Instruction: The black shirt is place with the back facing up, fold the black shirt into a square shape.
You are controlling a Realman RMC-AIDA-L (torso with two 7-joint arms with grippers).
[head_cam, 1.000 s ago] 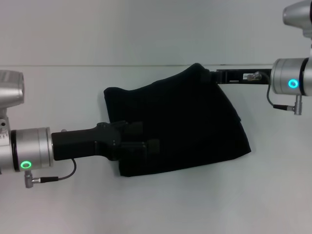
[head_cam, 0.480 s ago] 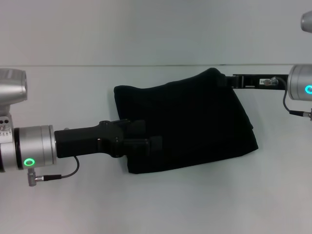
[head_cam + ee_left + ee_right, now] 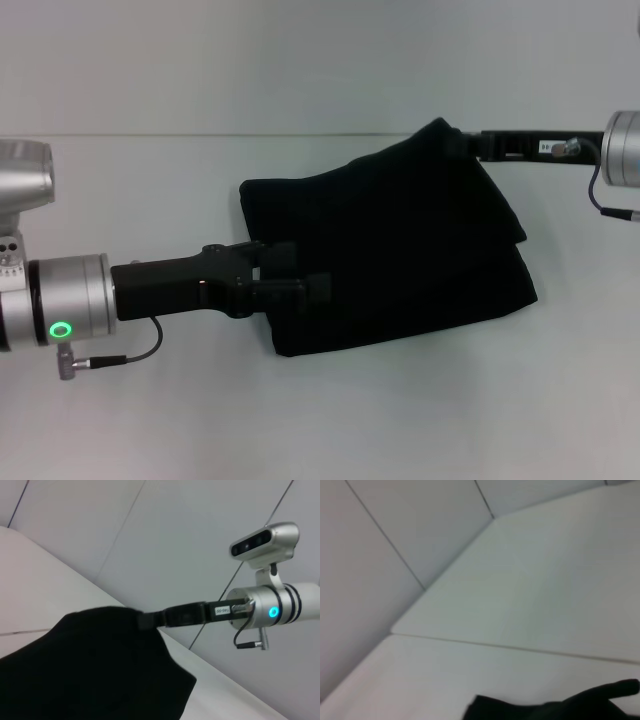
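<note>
Now your left gripper (image 3: 300, 287) is open over the near-left edge of the black shirt (image 3: 400, 250), which is lying folded on the table (image 3: 150, 200), while your right gripper (image 3: 462, 143) is grasping the far-right corner, lifting it to pull the fabric flat.

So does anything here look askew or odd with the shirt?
Yes. The matte black fabric shirt lies skewed on the white table, not square: its far right corner is lifted at the right gripper, while the left gripper is open over the near left edge. Nothing looks damaged.
</note>
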